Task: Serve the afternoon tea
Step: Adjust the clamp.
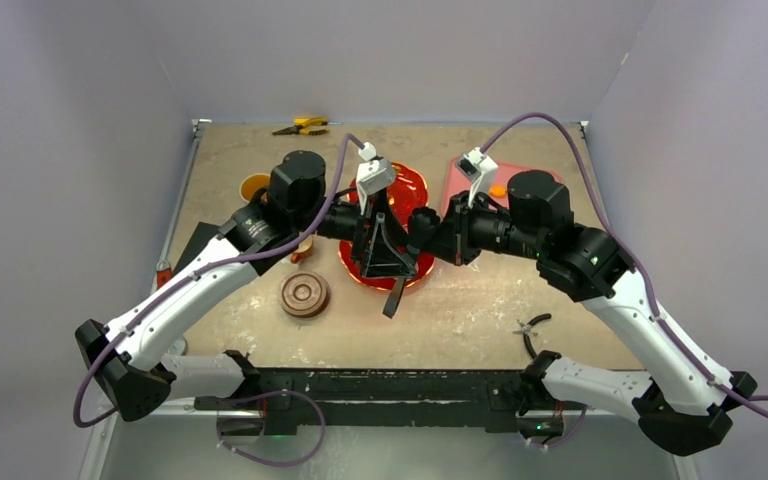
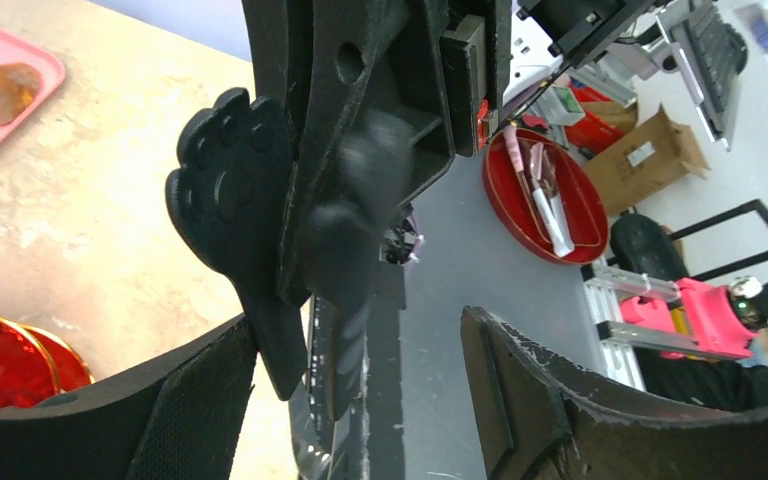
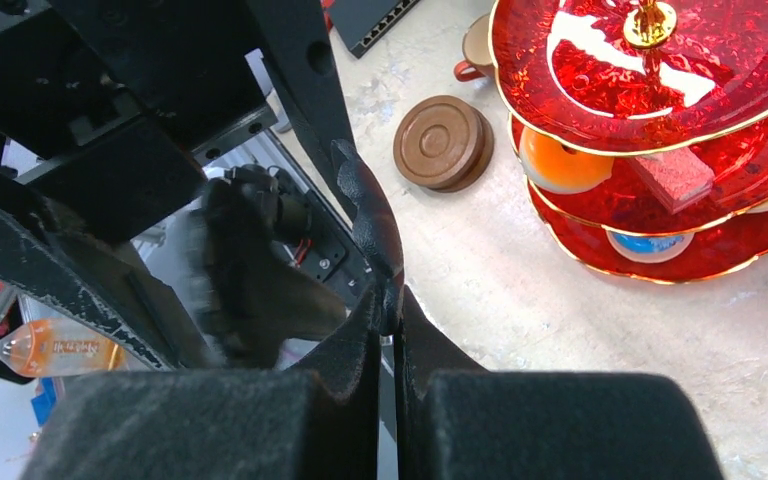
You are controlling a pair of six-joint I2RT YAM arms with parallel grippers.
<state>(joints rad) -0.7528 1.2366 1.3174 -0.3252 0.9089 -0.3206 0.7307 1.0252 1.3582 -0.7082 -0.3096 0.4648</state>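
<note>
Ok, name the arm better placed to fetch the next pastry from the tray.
Right, probably. The right tool is shut on the tongs, and the tray sits nearer that arm. The left tool stands open.

The red translucent three-tier stand point(image 3: 530, 95) is standing upright mid-table, its gold handle point(image 3: 650, 22) on top. It is carrying an orange pastry point(image 3: 558, 165) and a pink pastry point(image 3: 672, 175) on the middle tier and a blue pastry point(image 3: 645, 245) on the bottom one. The brown saucer point(image 1: 304, 295) is lying at the stand's 8 o'clock, and the mug of amber tea point(image 1: 253, 186) is sitting at its 10 o'clock.
</note>
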